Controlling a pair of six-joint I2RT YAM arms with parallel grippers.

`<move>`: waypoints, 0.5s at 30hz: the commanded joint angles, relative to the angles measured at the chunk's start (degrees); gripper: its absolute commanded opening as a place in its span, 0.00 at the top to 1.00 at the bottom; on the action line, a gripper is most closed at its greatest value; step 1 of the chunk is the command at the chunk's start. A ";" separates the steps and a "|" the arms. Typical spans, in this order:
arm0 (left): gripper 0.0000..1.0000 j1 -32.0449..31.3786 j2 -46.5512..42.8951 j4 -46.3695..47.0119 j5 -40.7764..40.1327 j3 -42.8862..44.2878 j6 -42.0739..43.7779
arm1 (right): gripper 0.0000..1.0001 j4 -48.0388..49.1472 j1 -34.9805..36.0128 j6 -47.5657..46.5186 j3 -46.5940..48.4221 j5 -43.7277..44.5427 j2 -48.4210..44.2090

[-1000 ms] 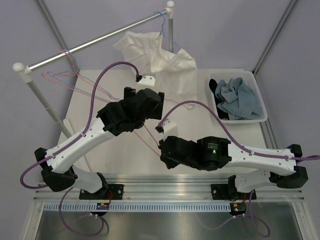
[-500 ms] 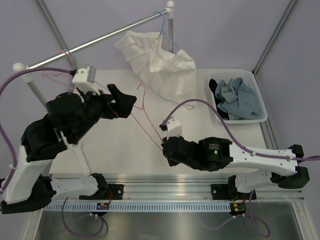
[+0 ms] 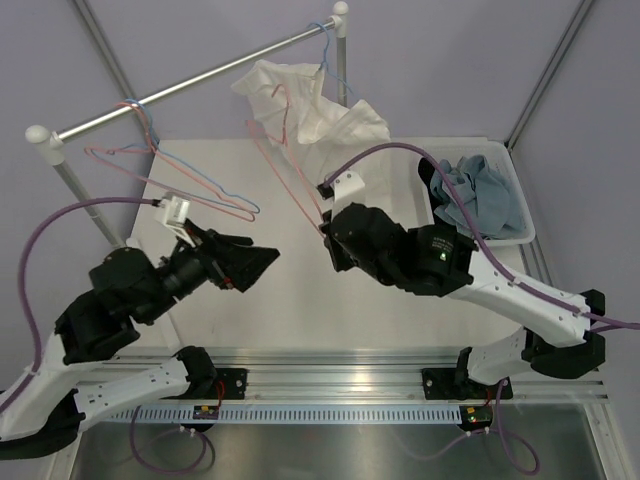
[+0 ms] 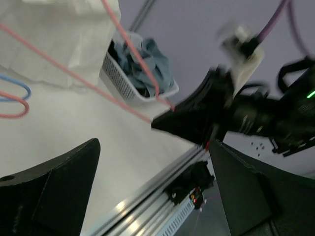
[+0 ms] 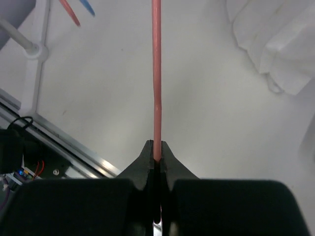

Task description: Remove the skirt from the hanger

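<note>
In far-right basket [image 4: 120,78], under blue cloth [image 4: 143,58]: dark fabric, prob the skirt [image 4: 116,52], already off. Soft, light, floppy; best pinched at a hem edge if moved again. Hanger [image 5: 156,73]: bare pink wire, thin, springy, slick, up over table ctr, clamped at lower wire by R gripper [image 5: 156,147]. L gripper [image 3: 248,262] near-left, spread wide, empty.

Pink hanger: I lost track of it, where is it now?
Top view, centre: the pink hanger is clamped in the right pincer, slanting up toward the white shirt.
</note>
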 commanded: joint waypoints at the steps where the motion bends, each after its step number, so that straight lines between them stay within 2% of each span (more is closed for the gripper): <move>1: 0.06 -0.18 -1.35 5.39 8.65 -8.15 -4.73 | 1.00 3.55 -2.33 -10.49 9.77 -0.07 4.89; 7: 0.08 -0.18 -5.66 7.25 10.25 -20.90 -9.49 | 1.00 3.29 -5.85 -17.44 24.19 -3.75 14.92; 12: 0.09 -0.18 -6.89 6.02 9.90 -24.96 -10.37 | 1.00 1.00 -8.66 -20.16 34.99 -8.76 23.26; 15: 0.08 -0.18 -7.33 6.19 10.07 -27.24 -11.07 | 1.00 1.35 -9.89 -20.87 38.17 -11.75 26.78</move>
